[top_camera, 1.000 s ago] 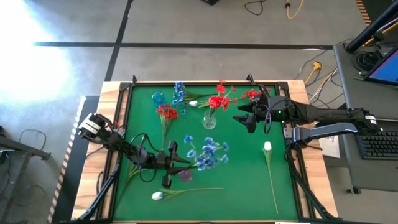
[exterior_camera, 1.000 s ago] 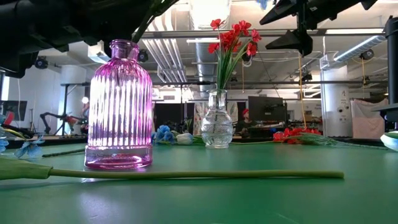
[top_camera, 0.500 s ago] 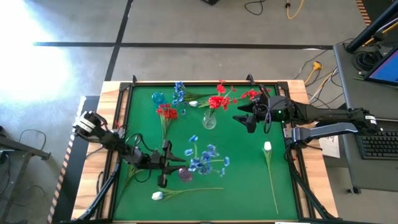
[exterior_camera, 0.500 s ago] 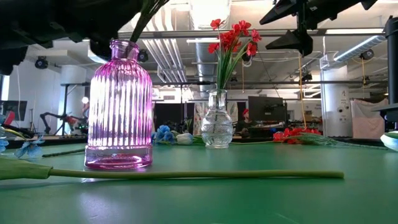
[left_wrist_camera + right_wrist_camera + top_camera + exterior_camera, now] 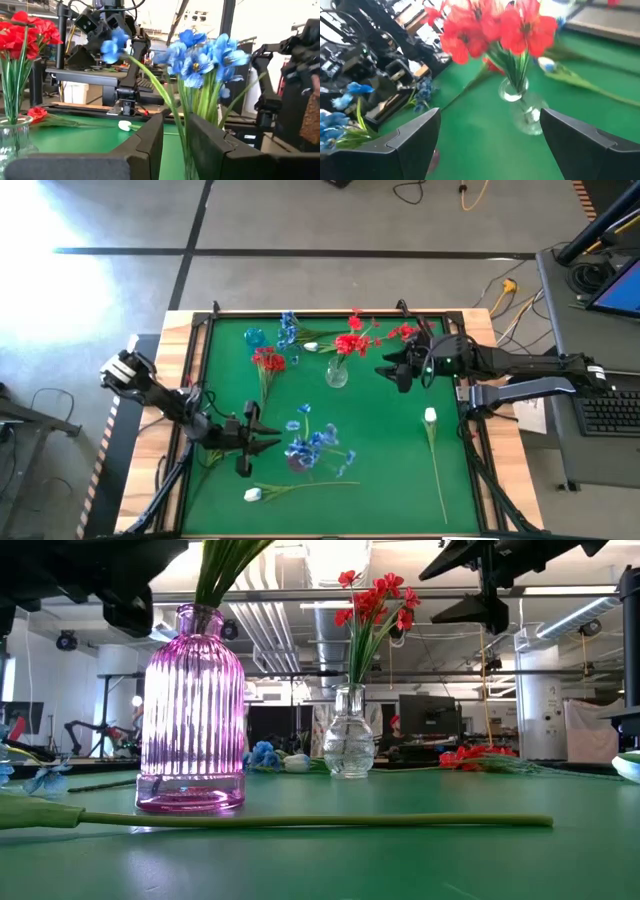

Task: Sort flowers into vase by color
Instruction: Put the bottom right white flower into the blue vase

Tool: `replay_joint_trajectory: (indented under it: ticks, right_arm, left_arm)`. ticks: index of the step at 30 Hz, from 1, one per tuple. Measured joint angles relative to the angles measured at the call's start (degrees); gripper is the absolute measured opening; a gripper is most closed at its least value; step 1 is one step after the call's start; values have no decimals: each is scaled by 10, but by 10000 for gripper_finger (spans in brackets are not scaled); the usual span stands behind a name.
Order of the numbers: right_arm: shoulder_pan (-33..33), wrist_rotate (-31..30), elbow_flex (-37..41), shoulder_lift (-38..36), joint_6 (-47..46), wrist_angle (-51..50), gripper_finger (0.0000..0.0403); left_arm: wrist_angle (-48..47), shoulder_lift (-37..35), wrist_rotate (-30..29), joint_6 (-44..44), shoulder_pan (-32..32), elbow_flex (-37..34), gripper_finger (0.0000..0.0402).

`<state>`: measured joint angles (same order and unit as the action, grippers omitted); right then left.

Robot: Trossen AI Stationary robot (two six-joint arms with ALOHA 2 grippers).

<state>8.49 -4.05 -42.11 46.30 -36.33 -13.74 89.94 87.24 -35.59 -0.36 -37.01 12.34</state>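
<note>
— How many vases?
— Three. The pink vase [image 5: 192, 710] near the table's [image 5: 390, 470] front edge holds blue flowers [image 5: 308, 444]; the clear vase [image 5: 337, 374] holds red flowers [image 5: 348, 345]. Three white tulips [image 5: 430, 417] lie loose.
— Grippers?
— The left gripper [image 5: 268, 443] is beside the pink vase, its grip unclear. The right gripper [image 5: 385, 370] gapes wide, empty. The low view shows the stems in the neck.

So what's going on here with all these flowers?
Two robot arms are sorting fake flowers into vases by colour. The left pincer has blue flowers standing in the pink vase, its fingers close beside the stems. The right pincer hangs open by the clear vase of red flowers. White flowers lie on the table.
</note>
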Motion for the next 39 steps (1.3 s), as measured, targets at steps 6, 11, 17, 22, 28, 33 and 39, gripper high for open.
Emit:
replay_joint_trajectory:
  ticks: [6,11,17,22,28,33,39]
  right_arm:
    - [0,0,-7,7,-80,-99,331]
    - [0,1,-7,19,-158,-208,331]
    - [0,1,-7,53,-212,-310,331]
    - [0,-3,-7,90,-213,-351,331]
    - [-2,95,-7,130,-224,-382,329]
    - [-20,135,-7,138,-236,-406,325]
    - [-48,132,-8,131,-286,-454,325]
  left_arm:
    - [0,-46,-73,-33,0,-27,77]
    - [-12,-80,-125,-34,0,-41,77]
    - [-28,-115,-199,-14,1,-45,77]
    - [-31,-137,-218,10,12,-47,77]
    - [-32,-137,-216,5,45,-46,77]
    - [-33,-148,-216,29,69,-45,77]
    - [-26,-168,-223,30,98,-42,77]
